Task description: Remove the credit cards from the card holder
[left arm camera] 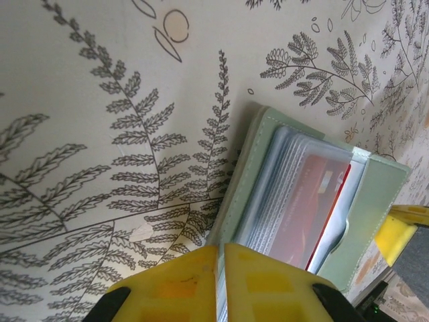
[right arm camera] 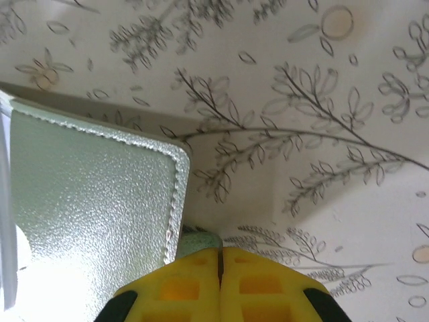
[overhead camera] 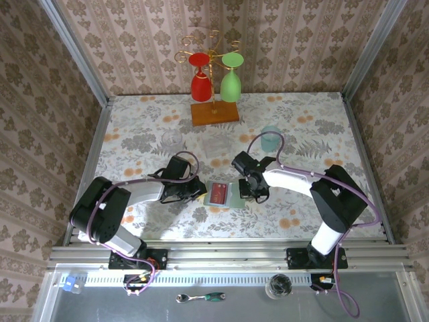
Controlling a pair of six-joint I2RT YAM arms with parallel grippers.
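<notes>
The card holder (overhead camera: 236, 196) is lying open on the tabletop (overhead camera: 134, 134). My left gripper (left arm camera: 220, 258) is sitting closed at its left edge, my right gripper (right arm camera: 220, 258) closed by its right flap. The red card (left arm camera: 318, 201) is looking thin, stiff, slippery; pinching its bare edge seems best. Cloudy sleeves (left arm camera: 275, 181) are hiding the rest.

Left of frame, pale sage-green folding wallet (right arm camera: 87, 201) had pebbled faux-leather grain, slight sheen, stitched edge. Clear plastic sleeves (left arm camera: 268, 188) inside it were glossy. Red plastic card (left arm camera: 322, 208) behind them looked smooth and glossy. Fern-print tablecloth (left arm camera: 100, 100) was matt. Fingers (left arm camera: 268, 285) of left gripper (left arm camera: 220, 249) were matt yellow plastic, scuffed.
</notes>
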